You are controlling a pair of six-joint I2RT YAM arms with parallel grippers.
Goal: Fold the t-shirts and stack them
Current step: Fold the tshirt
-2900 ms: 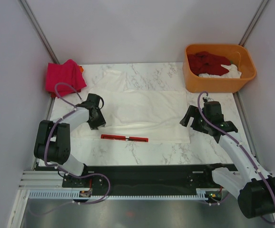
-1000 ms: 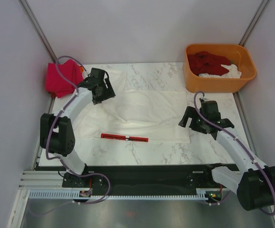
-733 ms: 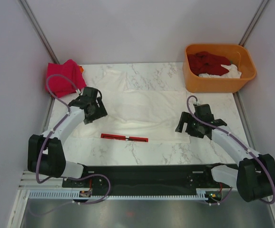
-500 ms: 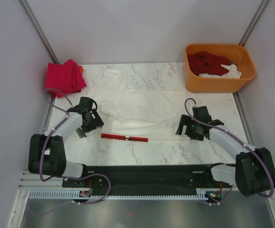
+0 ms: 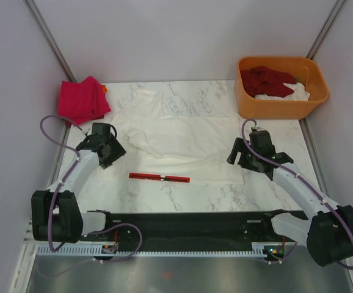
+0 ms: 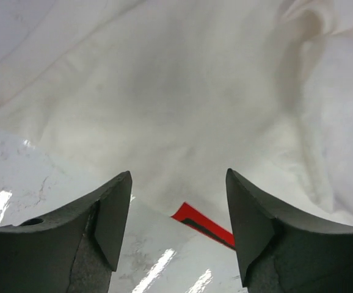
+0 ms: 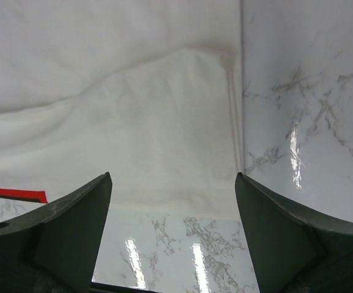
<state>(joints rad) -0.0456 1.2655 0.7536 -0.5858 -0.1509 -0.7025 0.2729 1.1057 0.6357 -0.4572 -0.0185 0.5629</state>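
Left pincer (image 5: 106,151) stands released, jaws apart with nothing between them; in its wrist view they frame the rumpled left edge of the white t-shirt (image 6: 182,104) and the end of a red strip (image 6: 202,224). Right pincer (image 5: 240,156) is likewise spread wide and empty, poised above the shirt's near right corner (image 7: 182,134).

The white t-shirt (image 5: 182,137) lies spread mid-counter, the left pincer at its 9 o'clock side and the right at 4 o'clock. The red strip (image 5: 159,177) runs along its 6 o'clock edge; whether it is print or a loose thing I cannot tell.

At the counter's (image 5: 201,195) 10 o'clock corner sits the pink-red t-shirt (image 5: 82,101); at 2 o'clock an orange tub (image 5: 250,108) holds a dark red t-shirt (image 5: 268,79) and a white one (image 5: 289,93).

This looks like an early fold of the white shirt. Next, the left pincer likely must move to the shirt's far left end, while the right stays about where it is.
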